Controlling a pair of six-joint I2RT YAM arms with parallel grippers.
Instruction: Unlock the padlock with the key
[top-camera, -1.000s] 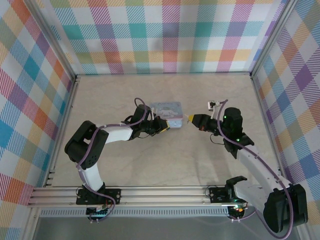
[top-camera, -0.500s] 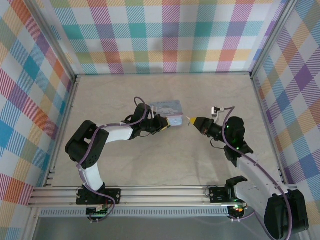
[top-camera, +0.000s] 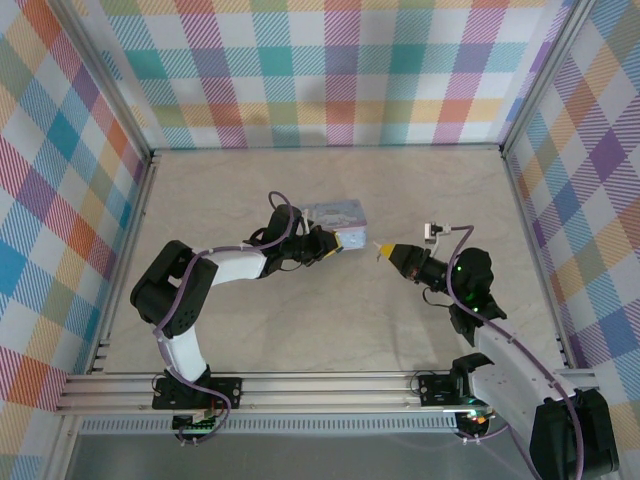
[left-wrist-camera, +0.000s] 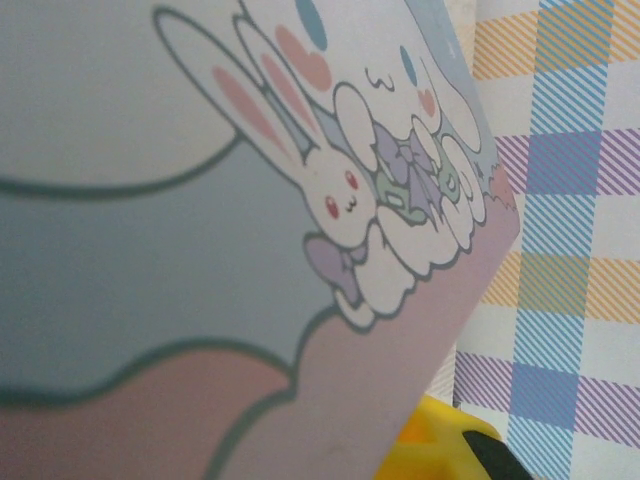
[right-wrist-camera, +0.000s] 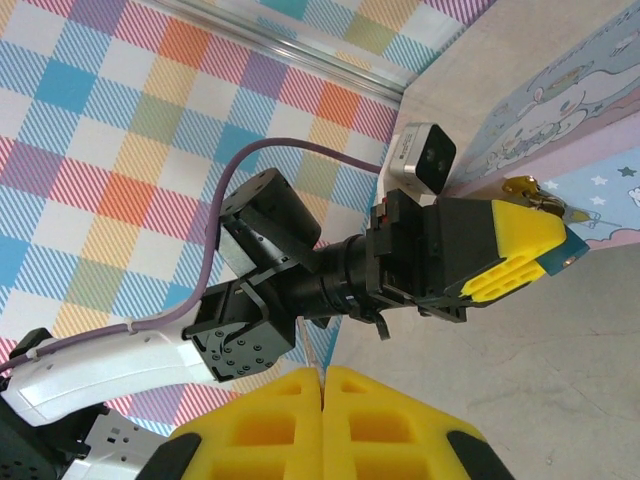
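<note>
My left gripper sits against the near side of the pale-blue cartoon tin. Seen from the right wrist, the left gripper is shut on the small blue padlock, whose brassy metal top pokes out against the tin. My right gripper points at it from the right, a short gap away. Its yellow fingers are pressed together, and a thin pale sliver, the key, sticks out edge-on from their seam. The left wrist view has the tin's printed lid very close, with one yellow fingertip beyond its edge.
Plaid walls with metal corner rails enclose the beige table on three sides. The left arm's black wrist and purple cable lie across the right wrist view. Open tabletop lies near and to the right of the tin.
The right arm has drawn back toward the near edge, its tip shifting slightly nearer while still aimed at the left gripper. The left arm and tin have barely moved.
</note>
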